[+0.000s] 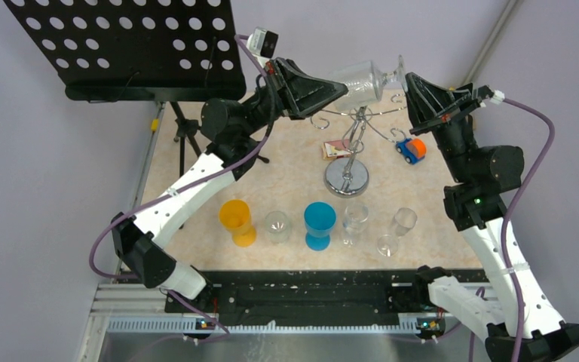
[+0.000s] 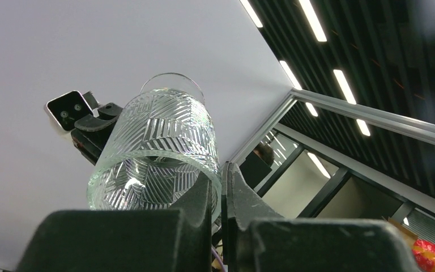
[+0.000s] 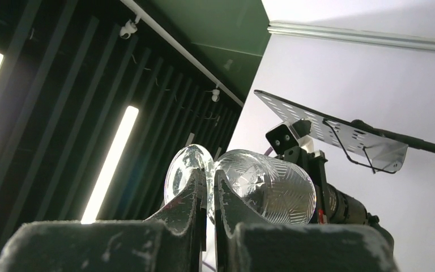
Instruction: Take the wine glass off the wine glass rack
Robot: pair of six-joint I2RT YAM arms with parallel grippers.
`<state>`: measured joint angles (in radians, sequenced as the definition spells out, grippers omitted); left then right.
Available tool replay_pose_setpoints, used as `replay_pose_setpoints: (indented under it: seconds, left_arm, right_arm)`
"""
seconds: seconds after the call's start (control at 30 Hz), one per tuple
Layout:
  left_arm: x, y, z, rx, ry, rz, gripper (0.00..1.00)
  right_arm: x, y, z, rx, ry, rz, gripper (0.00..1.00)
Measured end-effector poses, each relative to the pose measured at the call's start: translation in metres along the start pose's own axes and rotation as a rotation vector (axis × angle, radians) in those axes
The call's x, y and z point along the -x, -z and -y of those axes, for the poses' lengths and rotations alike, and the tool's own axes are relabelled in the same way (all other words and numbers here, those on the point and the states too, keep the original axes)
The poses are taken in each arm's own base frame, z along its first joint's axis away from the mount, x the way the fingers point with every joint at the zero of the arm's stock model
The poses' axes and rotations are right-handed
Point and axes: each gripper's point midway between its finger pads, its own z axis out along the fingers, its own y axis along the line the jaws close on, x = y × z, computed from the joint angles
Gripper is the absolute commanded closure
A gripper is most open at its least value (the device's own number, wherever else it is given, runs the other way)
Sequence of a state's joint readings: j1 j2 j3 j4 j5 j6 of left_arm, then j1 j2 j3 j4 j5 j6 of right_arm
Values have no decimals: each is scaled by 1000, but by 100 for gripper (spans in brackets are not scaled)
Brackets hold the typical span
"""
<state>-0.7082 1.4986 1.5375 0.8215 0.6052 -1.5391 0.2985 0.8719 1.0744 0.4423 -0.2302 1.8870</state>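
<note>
A clear cut-pattern wine glass [image 1: 363, 80] lies on its side in the air above the wine glass rack [image 1: 347, 179], a chrome stand with a round disc base and curled arms. My left gripper [image 1: 341, 89] is shut on the rim of the glass's bowl [image 2: 158, 153], one finger inside and one outside, as the left wrist view [image 2: 222, 182] shows. My right gripper [image 1: 408, 78] is shut on the edge of the round foot [image 3: 186, 167]; it also shows in the right wrist view [image 3: 209, 182]. No other glass hangs on the rack's arms.
A black perforated music stand [image 1: 128, 45] rises at the back left. An orange cup [image 1: 237, 221], a blue cup [image 1: 319, 224] and several clear glasses [image 1: 354, 219] stand in a row near the front. A toy car [image 1: 411, 149] and a small card [image 1: 335, 149] lie by the rack.
</note>
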Motion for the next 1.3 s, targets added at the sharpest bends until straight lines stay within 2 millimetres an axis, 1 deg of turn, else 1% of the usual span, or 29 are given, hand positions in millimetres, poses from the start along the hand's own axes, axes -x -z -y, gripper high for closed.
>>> replay_pose_setpoints:
  seconds: [0.07, 0.1, 0.17, 0.23, 0.27, 0.3, 0.4, 0.53, 0.63, 0.73, 0.83, 0.97, 1.0, 1.03, 1.13, 1.3]
  left_arm:
    - [1, 0, -1, 5, -5, 3, 100]
    - [1, 0, -2, 8, -12, 4, 100]
    - [1, 0, -4, 17, -27, 4, 100]
    - [1, 1, -6, 31, -51, 3, 100]
    - [0, 1, -6, 42, -61, 1, 100]
    - [-1, 2, -8, 58, -70, -6, 100]
    - [-6, 5, -10, 114, -115, -21, 100]
    - [-10, 14, -8, 188, -191, -36, 100]
    - [-14, 26, -6, 259, -256, -46, 100]
    - [-18, 44, -8, 355, -317, -56, 100]
    - [-21, 71, -17, 500, -376, -57, 100]
    - [-25, 122, -31, 736, -448, -70, 100]
    - [-26, 138, -35, 809, -467, -70, 100]
    - [-26, 150, -37, 861, -483, -71, 100]
    - [-22, 198, -44, 1070, -544, -57, 100]
    - [-12, 273, -45, 1396, -618, -15, 100]
  right_arm:
    - [1, -1, 2, -4, -3, 4, 100]
    - [2, -1, 3, -5, -2, 7, 94]
    - [3, -2, 3, -6, 3, 11, 77]
    - [5, -2, 6, -14, 17, 20, 56]
    - [7, -2, 9, -23, 34, 30, 49]
    - [9, -2, 13, -37, 46, 40, 44]
    - [18, 1, 27, -99, 101, 90, 42]
    - [32, 15, 41, -188, 206, 175, 42]
    - [44, 29, 48, -264, 324, 242, 43]
    - [55, 38, 49, -326, 441, 296, 45]
    - [65, 47, 47, -369, 548, 342, 46]
    - [76, 60, 46, -416, 658, 389, 46]
    - [78, 63, 47, -430, 682, 399, 46]
    - [81, 66, 48, -444, 705, 407, 46]
    - [89, 72, 54, -488, 759, 427, 46]
    - [96, 77, 57, -528, 815, 444, 46]
